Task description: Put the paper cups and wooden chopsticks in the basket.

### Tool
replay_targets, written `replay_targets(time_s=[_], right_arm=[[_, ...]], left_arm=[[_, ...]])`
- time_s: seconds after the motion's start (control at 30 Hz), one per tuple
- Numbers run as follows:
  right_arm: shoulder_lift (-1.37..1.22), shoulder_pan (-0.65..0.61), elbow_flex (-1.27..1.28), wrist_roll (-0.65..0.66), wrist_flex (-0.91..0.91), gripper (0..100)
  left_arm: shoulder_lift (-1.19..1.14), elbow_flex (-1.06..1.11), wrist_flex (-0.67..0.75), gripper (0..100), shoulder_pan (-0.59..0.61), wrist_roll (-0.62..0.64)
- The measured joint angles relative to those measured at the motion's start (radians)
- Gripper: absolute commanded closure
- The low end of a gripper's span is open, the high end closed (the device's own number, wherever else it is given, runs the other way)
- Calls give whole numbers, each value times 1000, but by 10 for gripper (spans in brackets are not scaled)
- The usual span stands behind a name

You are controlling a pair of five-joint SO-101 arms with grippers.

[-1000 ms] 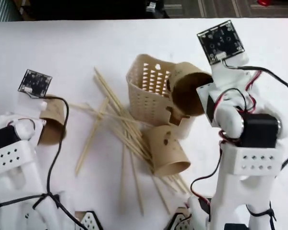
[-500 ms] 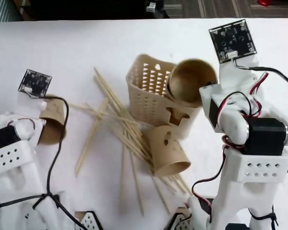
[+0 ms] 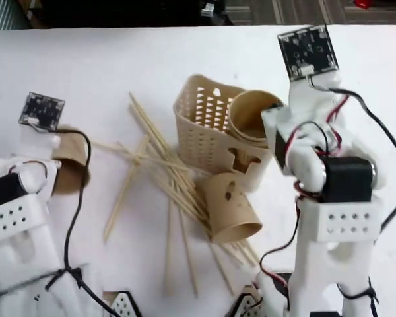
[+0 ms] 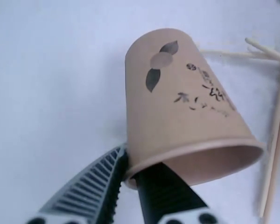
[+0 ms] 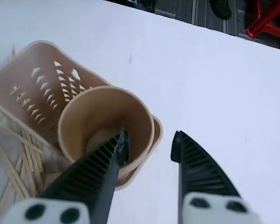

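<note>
The right gripper (image 5: 150,137) stood released astride the rim of a paper cup (image 5: 95,114) seated in the basket (image 5: 30,86) at the centre of the table (image 3: 119,59). The left gripper (image 4: 133,165) pinched a second cup (image 4: 177,107) near the left edge.

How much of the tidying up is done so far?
Done: one cup sits in the basket, with the right gripper open around its rim. In hand: the left gripper pinches a second cup at the left of the table. Left: a third cup lies by the basket, and the chopsticks are all on the table.
</note>
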State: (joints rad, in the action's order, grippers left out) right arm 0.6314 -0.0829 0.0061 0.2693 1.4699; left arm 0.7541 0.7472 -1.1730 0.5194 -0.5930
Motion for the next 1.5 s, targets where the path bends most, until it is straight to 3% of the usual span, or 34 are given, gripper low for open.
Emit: replay_targets(time_s=[0.27,0.6,0.77,1.0,1.5], right_arm=[[84,204,218,0,3,837],[91,473,678,-51,-359,837],[89,493,868,-173,-552,838],[89,496,993,-192,-710,839],[89,496,1051,-192,-783,839]], left_arm=[[187,-115,-34,978,-51,87],[238,-405,-224,978,-249,201],[241,-512,-282,978,-436,209],[229,-562,-285,978,-661,296],[-354,-1094,-491,977,-1030,328]])
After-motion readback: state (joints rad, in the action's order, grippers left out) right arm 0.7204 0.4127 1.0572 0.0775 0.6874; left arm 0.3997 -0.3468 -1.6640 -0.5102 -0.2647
